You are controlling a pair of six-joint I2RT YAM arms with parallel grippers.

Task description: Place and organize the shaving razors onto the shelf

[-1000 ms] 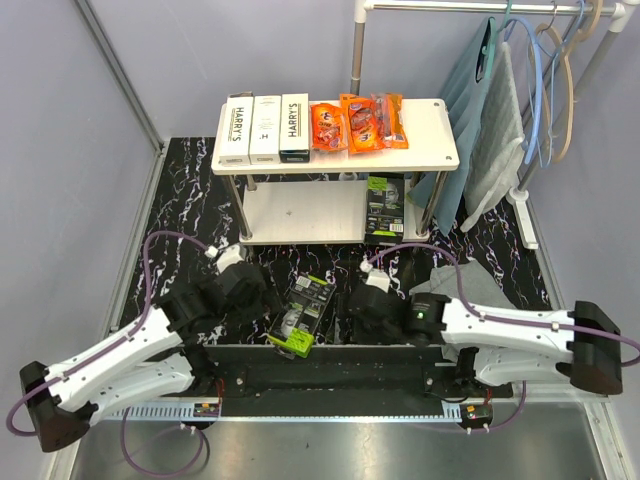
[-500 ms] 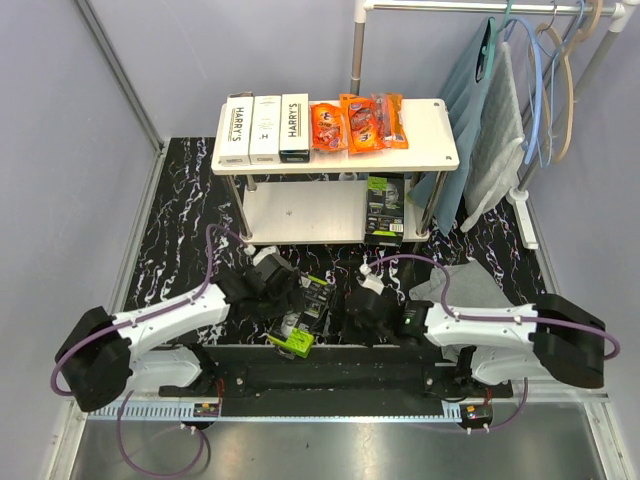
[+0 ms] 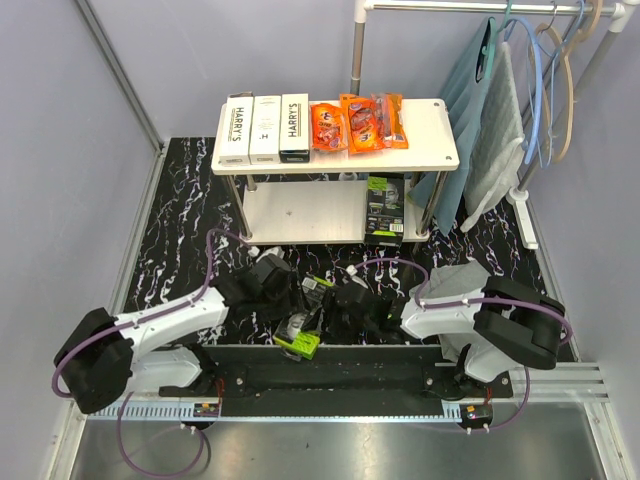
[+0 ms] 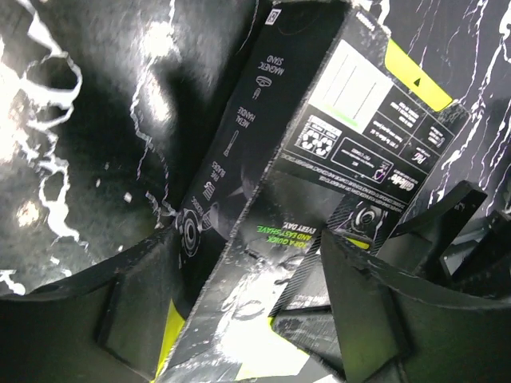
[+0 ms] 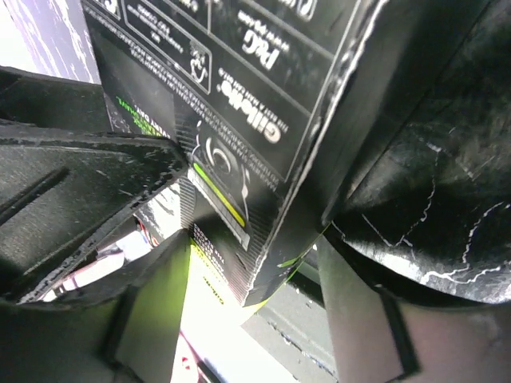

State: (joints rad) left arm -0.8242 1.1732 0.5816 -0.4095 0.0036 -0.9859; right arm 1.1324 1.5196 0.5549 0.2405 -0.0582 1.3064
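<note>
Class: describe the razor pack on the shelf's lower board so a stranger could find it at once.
Find the white two-tier shelf at the back. On its lower board's right end sits a black-and-green pack. It is alone there; the white boxes and orange packs lie on top.

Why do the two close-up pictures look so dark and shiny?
Left wrist: the camera sits very near the black razor pack, white glare on its plastic, blurry floor beside it. Right wrist: the pack fills the view, washed-out bright patch below. Top external: evenly lit and sharp, shelf plain to see.
</note>
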